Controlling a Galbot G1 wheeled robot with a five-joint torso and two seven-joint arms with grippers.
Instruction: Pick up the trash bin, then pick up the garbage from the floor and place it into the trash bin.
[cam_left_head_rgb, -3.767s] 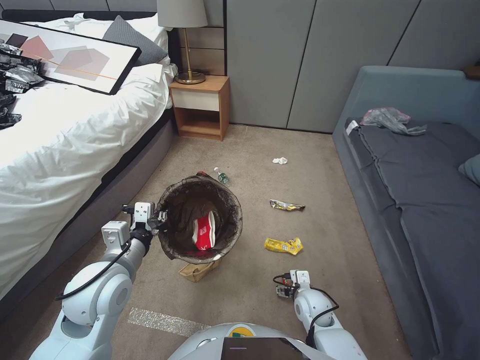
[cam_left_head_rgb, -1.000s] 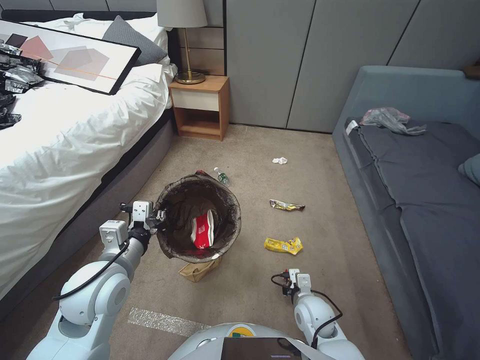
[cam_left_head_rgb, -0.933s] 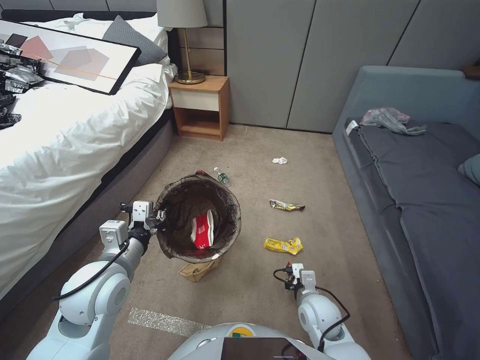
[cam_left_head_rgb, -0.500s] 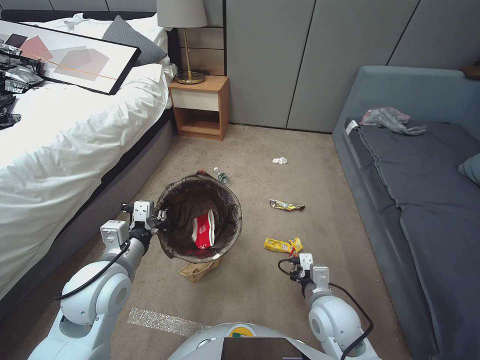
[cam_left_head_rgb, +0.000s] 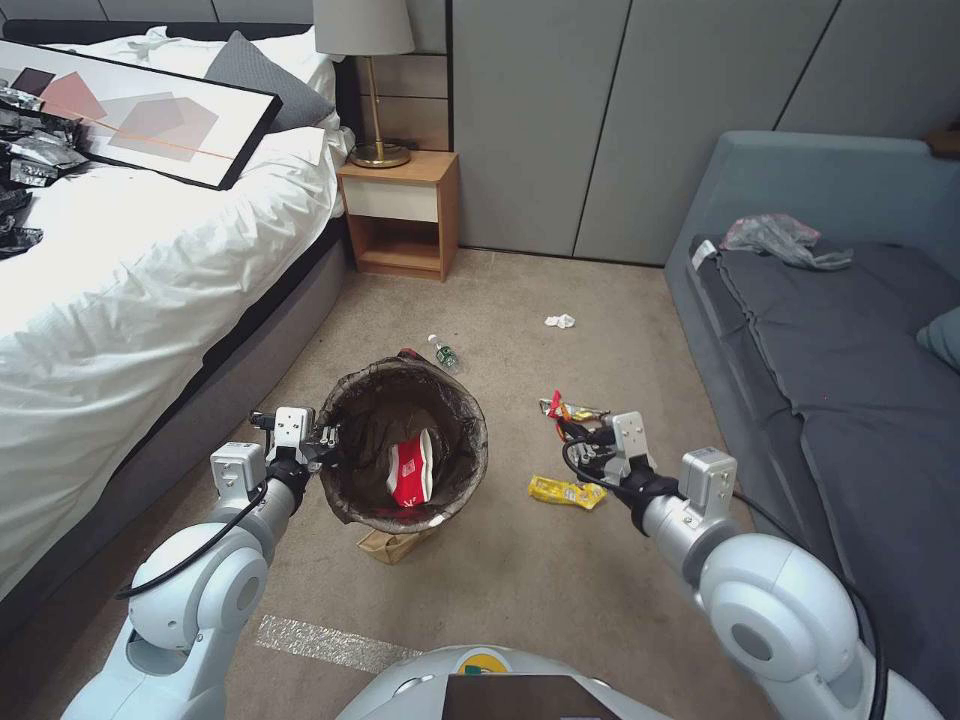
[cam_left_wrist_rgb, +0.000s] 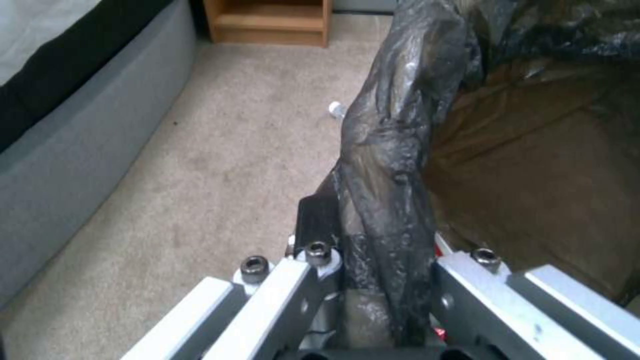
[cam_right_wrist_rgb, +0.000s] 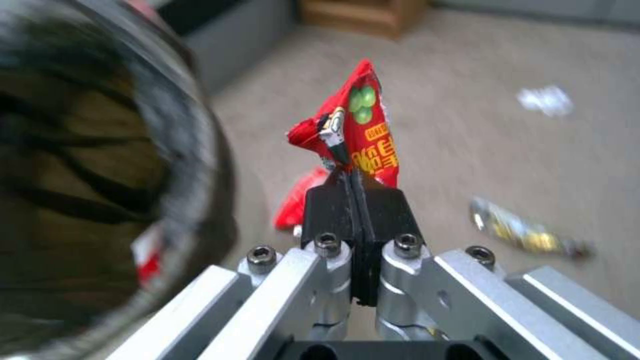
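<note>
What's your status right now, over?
Left gripper clamped on trash bin rim. Right gripper shut on red snack packet, beside bin. Bin between them.

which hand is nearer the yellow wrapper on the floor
Right. The right hand, shut on a red snack packet, hangs high above the yellow wrapper; the left hand grips the trash bin rim, across the bin.
</note>
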